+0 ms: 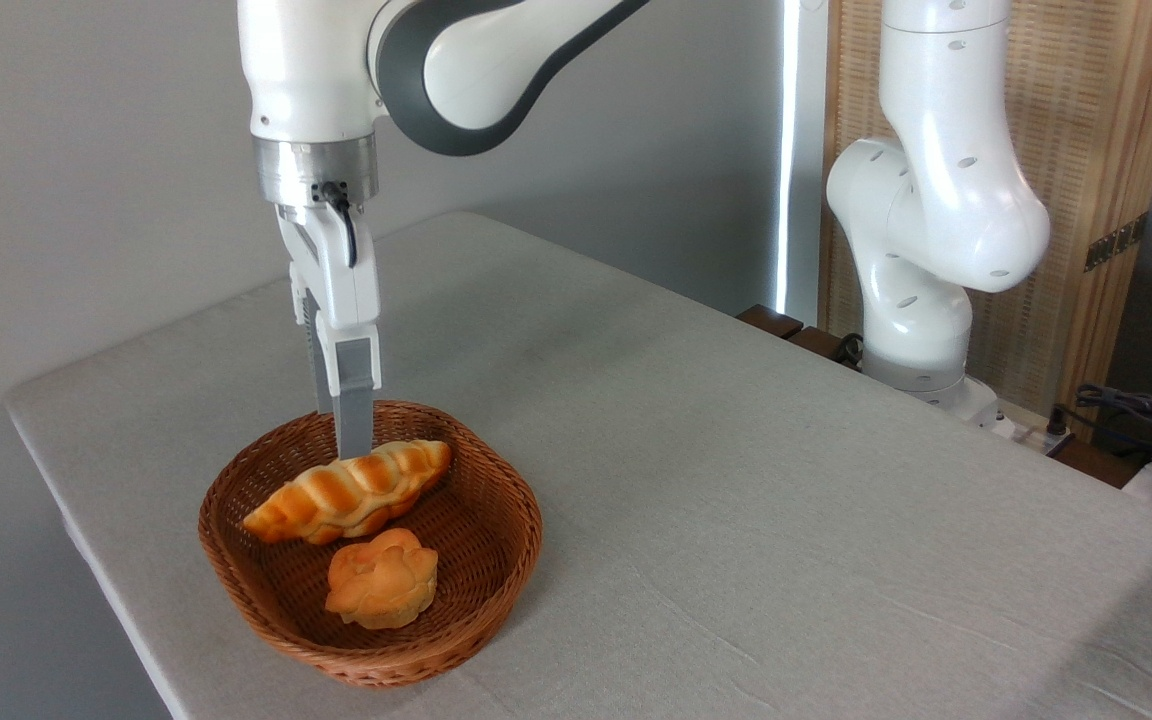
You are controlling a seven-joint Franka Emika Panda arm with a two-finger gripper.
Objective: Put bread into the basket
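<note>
Camera view: the open gripper (351,448) hangs above the bread (348,491) inside the basket (511,500), beside a bun (382,578). Placing step; next, lifting clear.

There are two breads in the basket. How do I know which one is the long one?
Find the brown woven wicker basket near the table's left corner. The long braided golden loaf lies across its back, right under the robot's tool. The small round orange bun sits in front; the loaf is stretched and pointed at both ends.
</note>
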